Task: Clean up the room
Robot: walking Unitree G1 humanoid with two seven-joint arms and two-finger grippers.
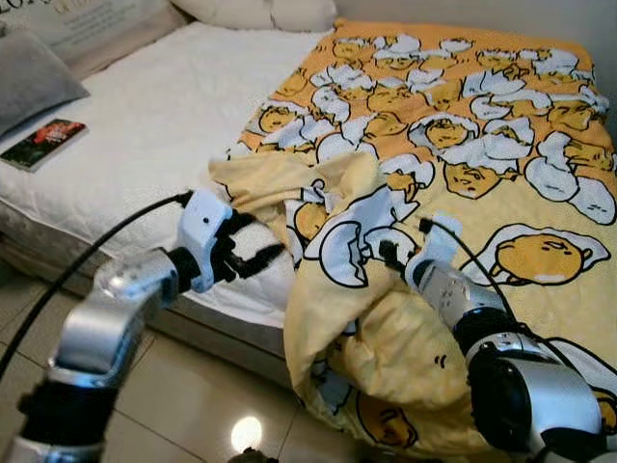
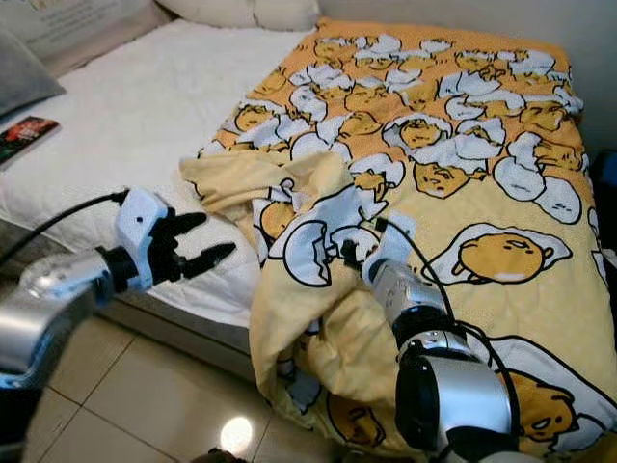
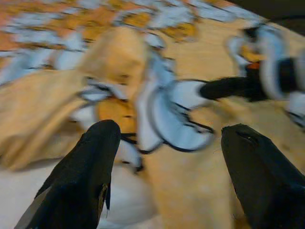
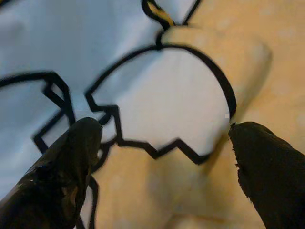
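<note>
Yellow blanket [image 1: 453,164] with a fried-egg cartoon print covers the right half of the bed [image 1: 164,125]; its near corner is bunched up and folded back, and the front edge hangs over the mattress side toward the tiled floor [image 1: 183,405]. White quilted mattress top is bare on the left half.

We have our left gripper [image 1: 253,253] hovering at the bed's front edge, just beside the crumpled blanket fold, fingers spread apart and holding nothing. In the left wrist view both black fingers [image 3: 81,176] frame the bunched fabric with a clear gap between them; that picture is blurred.

Our right gripper [image 1: 388,253] is low over the folded blanket near the bed's front edge. In the right wrist view its fingers [image 4: 62,171] stand wide apart right over the egg print, very close to the cloth; we can't tell if the tips touch it, but nothing is pinched between them.

A book [image 1: 43,143] with a red and dark cover lies flat on the mattress at far left, well apart from the blanket. A grey pillow [image 1: 34,77] sits beside it, more pillows [image 1: 260,12] at the head of the bed.
</note>
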